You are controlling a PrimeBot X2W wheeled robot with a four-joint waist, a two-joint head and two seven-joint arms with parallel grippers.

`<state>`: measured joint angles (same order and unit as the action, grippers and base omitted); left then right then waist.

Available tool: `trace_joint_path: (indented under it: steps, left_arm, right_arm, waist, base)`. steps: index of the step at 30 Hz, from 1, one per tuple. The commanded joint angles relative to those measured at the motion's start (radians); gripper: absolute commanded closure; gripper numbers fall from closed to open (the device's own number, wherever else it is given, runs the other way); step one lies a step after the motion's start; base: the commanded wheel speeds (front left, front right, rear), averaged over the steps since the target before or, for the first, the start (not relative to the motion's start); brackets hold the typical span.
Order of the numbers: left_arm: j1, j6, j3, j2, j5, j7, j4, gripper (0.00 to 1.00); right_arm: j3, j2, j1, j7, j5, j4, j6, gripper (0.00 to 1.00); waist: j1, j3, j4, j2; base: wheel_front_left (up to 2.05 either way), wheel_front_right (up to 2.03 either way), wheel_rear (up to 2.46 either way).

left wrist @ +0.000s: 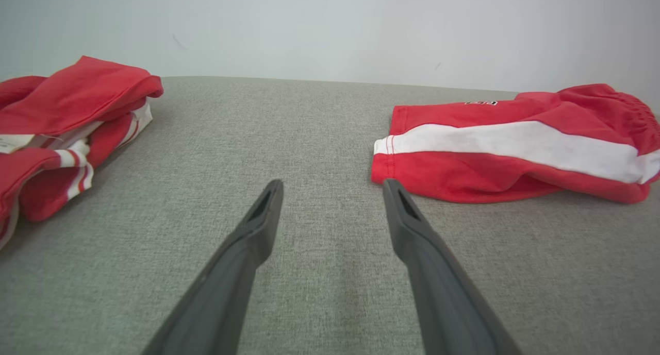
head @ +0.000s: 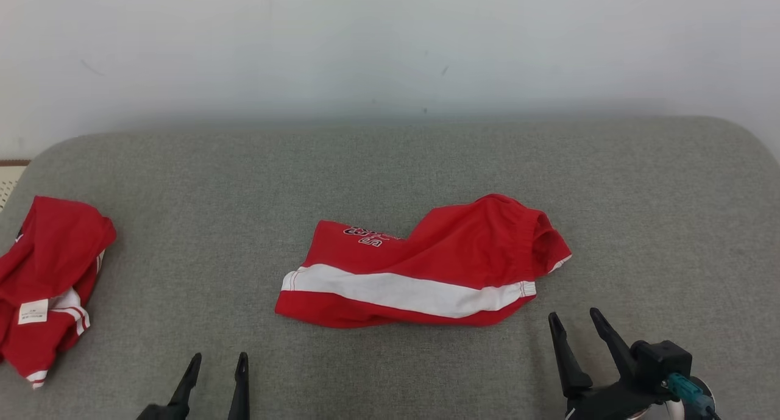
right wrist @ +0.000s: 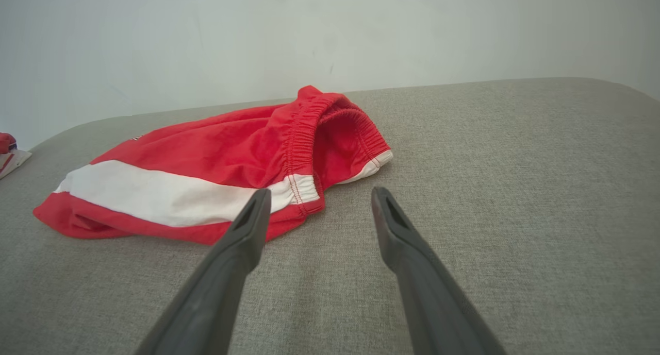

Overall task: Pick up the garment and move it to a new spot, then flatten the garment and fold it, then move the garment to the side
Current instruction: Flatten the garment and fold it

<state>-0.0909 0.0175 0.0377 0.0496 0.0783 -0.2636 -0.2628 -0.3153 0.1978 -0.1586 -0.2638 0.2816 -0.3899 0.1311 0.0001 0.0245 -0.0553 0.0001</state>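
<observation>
Red shorts (head: 420,274) with a white side stripe lay rumpled in the middle of a grey fabric surface (head: 390,164).
The left gripper (head: 219,355) hovered near the front edge, jaws spread wide and empty, short of the shorts' leg hem. The right gripper (head: 573,313), also wide open and holding nothing, sat just beside the elastic waistband end. A second red garment (head: 49,280) lay bunched at the far left, well apart.
</observation>
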Motion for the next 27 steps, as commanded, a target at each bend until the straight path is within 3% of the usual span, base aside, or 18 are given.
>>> trace_joint_path:
  steps: [1,12,22,24,25,26,27]
  left_arm:
    - [-0.038,-0.015,0.007,0.001,0.002,-0.002,-0.009,0.00]
    - [-0.192,-0.064,0.055,0.002,0.007,-0.002,-0.044,0.00]
    - [-0.253,-0.054,0.097,0.001,0.024,-0.002,-0.042,0.00]
    - [-0.253,-0.053,0.101,0.001,0.027,-0.002,-0.042,0.00]
    - [-0.252,-0.053,0.102,0.001,0.028,-0.002,-0.043,0.00]
    - [-0.250,-0.053,0.102,0.001,0.029,-0.002,-0.044,0.00]
    - [-0.248,-0.054,0.102,0.001,0.029,-0.002,-0.045,0.00]
  right_arm:
    - [-0.008,0.007,-0.023,-0.001,0.005,-0.003,-0.001,0.00]
    - [-0.044,0.022,-0.140,0.000,0.032,-0.043,-0.001,0.00]
    - [-0.101,0.047,-0.205,-0.001,0.053,-0.085,-0.001,0.02]
    - [-0.116,0.050,-0.207,-0.001,0.054,-0.086,-0.001,0.16]
    - [-0.121,0.052,-0.206,-0.001,0.054,-0.086,-0.001,0.42]
    - [-0.126,0.054,-0.205,-0.001,0.053,-0.085,-0.001,0.56]
    - [-0.135,0.057,-0.203,-0.001,0.053,-0.086,-0.001,0.64]
  waist:
    - [-0.0001,0.040,0.011,-0.0001]
    - [-0.0001,0.179,0.028,-0.0001]
    - [-0.0001,0.232,0.046,-0.0001]
    - [-0.0001,0.232,0.047,-0.0001]
    - [-0.0001,0.231,0.048,-0.0001]
    - [-0.0001,0.230,0.048,-0.0001]
    - [-0.0001,0.228,0.048,-0.0001]
  base:
    - [0.00,0.00,0.00]
    - [0.00,0.00,0.00]
    - [0.00,0.00,0.00]
    - [0.00,0.00,0.00]
    - [0.00,0.00,0.00]
    - [0.00,0.00,0.00]
    - [0.00,0.00,0.00]
